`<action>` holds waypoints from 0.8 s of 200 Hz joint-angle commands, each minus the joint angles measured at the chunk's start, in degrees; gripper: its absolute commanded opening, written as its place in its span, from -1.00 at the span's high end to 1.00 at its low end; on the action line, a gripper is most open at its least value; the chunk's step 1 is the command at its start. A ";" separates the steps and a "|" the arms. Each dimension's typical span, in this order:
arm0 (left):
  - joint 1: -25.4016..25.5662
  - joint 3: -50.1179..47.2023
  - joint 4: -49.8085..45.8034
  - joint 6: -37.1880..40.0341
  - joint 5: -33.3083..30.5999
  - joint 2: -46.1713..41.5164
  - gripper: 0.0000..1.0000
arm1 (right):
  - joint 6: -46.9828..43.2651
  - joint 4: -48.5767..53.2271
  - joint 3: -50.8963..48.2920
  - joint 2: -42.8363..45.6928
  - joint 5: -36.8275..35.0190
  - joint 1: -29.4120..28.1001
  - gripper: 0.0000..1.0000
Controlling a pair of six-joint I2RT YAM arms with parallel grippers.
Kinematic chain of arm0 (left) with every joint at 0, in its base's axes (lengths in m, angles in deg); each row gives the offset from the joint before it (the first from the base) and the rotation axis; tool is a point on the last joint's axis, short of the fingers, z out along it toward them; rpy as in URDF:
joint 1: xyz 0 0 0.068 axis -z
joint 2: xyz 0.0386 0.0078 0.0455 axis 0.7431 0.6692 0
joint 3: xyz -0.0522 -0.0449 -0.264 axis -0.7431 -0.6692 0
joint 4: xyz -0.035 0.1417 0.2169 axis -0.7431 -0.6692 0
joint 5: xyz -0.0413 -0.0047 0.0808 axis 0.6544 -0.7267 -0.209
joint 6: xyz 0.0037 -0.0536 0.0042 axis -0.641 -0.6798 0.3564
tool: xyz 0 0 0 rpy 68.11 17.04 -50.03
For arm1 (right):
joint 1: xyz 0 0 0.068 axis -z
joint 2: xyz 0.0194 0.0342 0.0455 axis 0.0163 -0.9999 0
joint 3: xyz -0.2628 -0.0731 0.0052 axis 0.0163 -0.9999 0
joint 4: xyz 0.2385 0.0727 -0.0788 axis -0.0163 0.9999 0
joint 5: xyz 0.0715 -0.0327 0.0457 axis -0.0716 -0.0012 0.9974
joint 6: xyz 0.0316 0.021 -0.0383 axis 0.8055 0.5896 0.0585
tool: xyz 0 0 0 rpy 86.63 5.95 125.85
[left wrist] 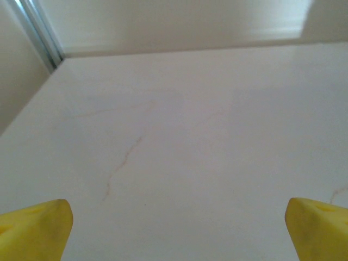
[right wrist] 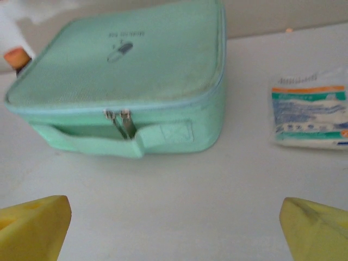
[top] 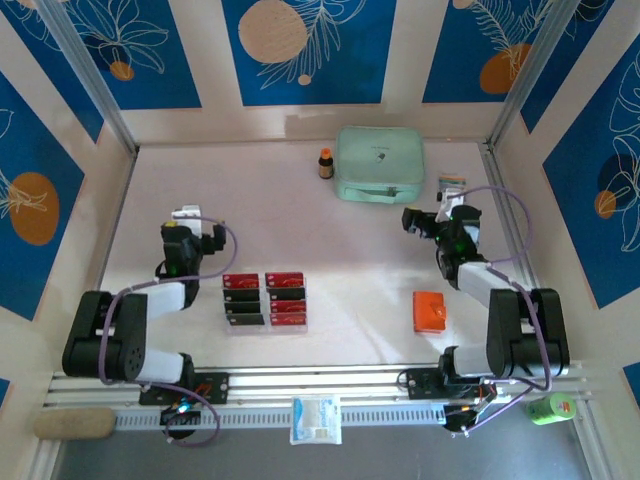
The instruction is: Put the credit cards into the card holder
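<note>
L end effector (left wrist: 176,231) spread | R end effector (right wrist: 174,228) spread | white table (left wrist: 217,136), blue-print walls (top: 310,50)

Left fingers (left wrist: 35,228) spread wide — right fingers (right wrist: 32,225) likewise.

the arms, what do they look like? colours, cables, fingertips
The left arm and right arm match: chunky black joints, white link sections, a pale purple cable looping along each. Both bases are bolted to a silver rail. The left end effector and right end effector carry bright yellow wedge-shaped fingertips.
</note>
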 commanded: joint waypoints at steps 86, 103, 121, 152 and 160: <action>-0.71 25.88 -73.86 -30.58 13.89 -18.62 -1.00 | 13.92 47.52 11.33 20.61 9.14 -17.53 -0.98; -0.71 24.37 -77.80 -35.06 18.13 -22.10 -1.00 | 14.89 51.61 10.50 21.80 6.35 -28.24 -0.96; -0.71 22.03 -80.69 -38.27 21.12 -26.18 -1.00 | 17.22 52.89 8.38 22.56 3.15 -39.87 -0.96; -0.63 17.38 -80.69 -42.01 28.15 -30.72 -1.00 | 21.06 55.69 6.03 21.15 -6.74 -57.67 -0.97; -0.54 16.14 -80.02 -42.43 29.94 -31.05 -1.00 | 22.27 55.54 5.38 20.36 -7.93 -60.83 -0.97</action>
